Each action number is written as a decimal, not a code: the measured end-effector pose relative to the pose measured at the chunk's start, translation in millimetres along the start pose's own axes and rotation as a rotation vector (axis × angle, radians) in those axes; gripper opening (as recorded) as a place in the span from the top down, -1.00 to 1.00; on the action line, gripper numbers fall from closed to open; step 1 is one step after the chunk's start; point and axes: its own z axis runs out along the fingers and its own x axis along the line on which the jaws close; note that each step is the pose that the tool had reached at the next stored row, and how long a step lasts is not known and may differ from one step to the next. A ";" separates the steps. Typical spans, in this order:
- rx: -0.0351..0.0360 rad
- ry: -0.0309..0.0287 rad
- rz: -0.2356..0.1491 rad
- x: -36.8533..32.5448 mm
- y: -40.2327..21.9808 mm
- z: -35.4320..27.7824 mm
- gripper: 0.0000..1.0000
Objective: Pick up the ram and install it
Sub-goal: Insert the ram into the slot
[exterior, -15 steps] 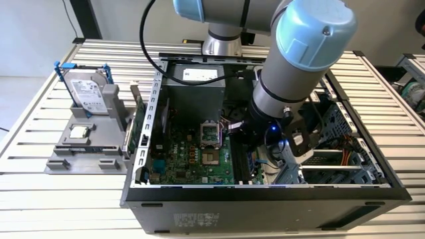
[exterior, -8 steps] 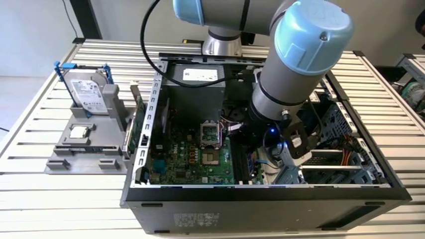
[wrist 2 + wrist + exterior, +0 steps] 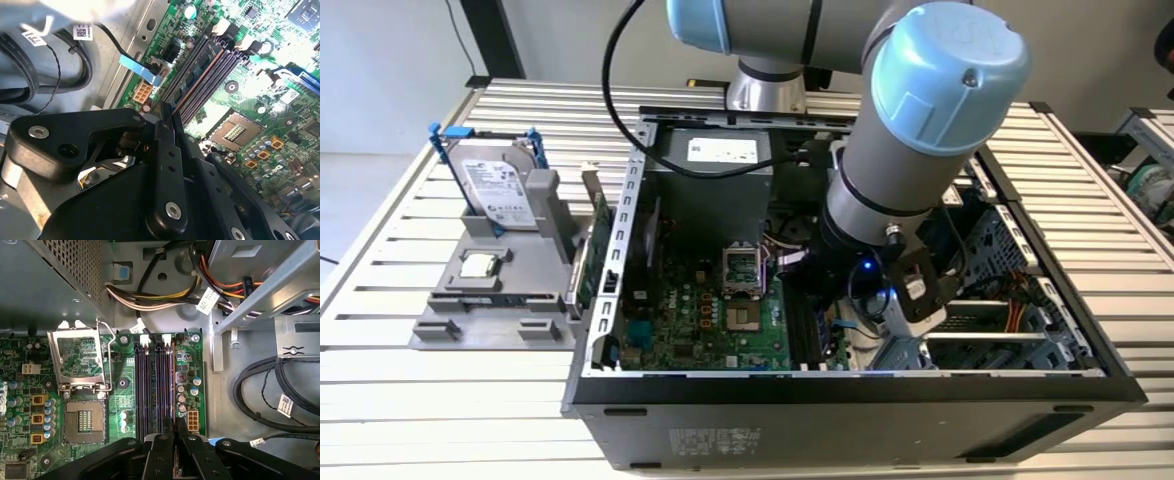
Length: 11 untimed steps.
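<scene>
Black fingers (image 3: 167, 150) of your gripper (image 3: 167, 116) pinch the ram (image 3: 199, 75) by its edge, over the memory slots (image 3: 150, 385), right of middle in the exterior view. It looks light, stiff and easy to snap, so hold only its edges

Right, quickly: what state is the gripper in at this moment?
Gripper: closed, apparently pinching the end of the ram at the memory slots.
</scene>
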 end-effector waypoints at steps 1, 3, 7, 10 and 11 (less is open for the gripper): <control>-0.0001 -0.0003 0.002 0.0 -0.3 0.1 1.00; 0.0000 -0.0010 0.007 0.0 -1.0 0.0 1.00; -0.0004 -0.0030 0.021 0.2 -1.7 0.8 1.00; 0.0003 -0.0036 0.026 0.2 -2.0 2.2 1.00; 0.0003 -0.0036 0.026 0.3 -2.1 2.4 1.00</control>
